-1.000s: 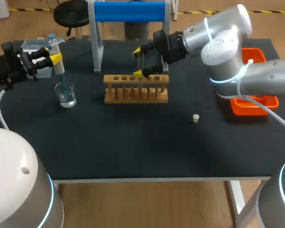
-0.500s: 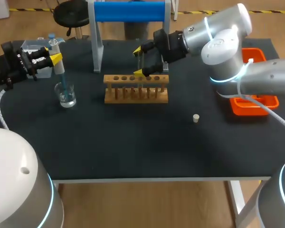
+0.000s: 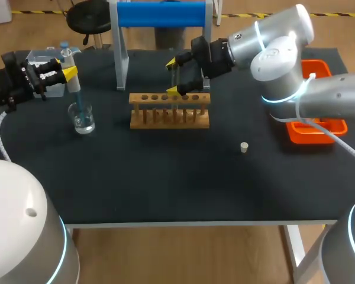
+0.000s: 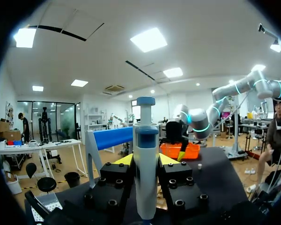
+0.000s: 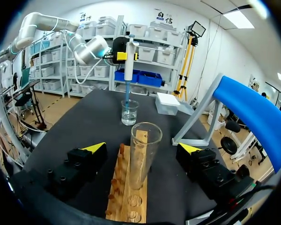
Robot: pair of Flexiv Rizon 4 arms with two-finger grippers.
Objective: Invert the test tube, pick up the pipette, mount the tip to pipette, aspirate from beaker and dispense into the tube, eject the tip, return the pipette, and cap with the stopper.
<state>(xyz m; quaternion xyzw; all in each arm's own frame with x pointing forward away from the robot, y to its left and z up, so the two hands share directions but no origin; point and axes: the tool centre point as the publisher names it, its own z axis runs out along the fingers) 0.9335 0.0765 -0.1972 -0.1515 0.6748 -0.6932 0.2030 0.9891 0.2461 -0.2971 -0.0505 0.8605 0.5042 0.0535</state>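
Holding the pipette (image 3: 71,71) upright, the left jaws pinch its body from two sides, at about 10 o'clock on the worktop (image 3: 165,177) as the head view shows it. In the left wrist view the pipette (image 4: 145,154) stands tight between the two black finger blocks, and its blue-capped end points up. Its thin blue tip (image 3: 78,102) reaches down into the beaker (image 3: 83,118). The beaker is a small clear glass and stands at 9 o'clock from the wooden rack (image 3: 170,110), apart from it. In the right wrist view the same tip (image 5: 127,96) enters the beaker (image 5: 129,112), which is ahead of the rack (image 5: 126,187).

The right arm (image 3: 266,44) comes in from 2 o'clock, and its jaws are spread wide over the rack's 12 o'clock edge. The test tube (image 5: 144,152) is upright between them with its open mouth up, and neither finger touches it. There is a clear gap at each side. Its bottom seems to sit in a hole of the rack, but the glass hides the exact hole. In the head view the test tube (image 3: 178,77) is only a faint clear line between the two yellow tips.

The stopper (image 3: 244,147) lies alone on the worktop at 4 o'clock from the rack, well apart from it. An orange tray (image 3: 334,127) is at 3 o'clock, partly under the right arm. A clear box (image 3: 42,59) is at 11 o'clock from the beaker, just beside the left jaws. A blue roll on a grey stand (image 3: 160,13) is at 12 o'clock.
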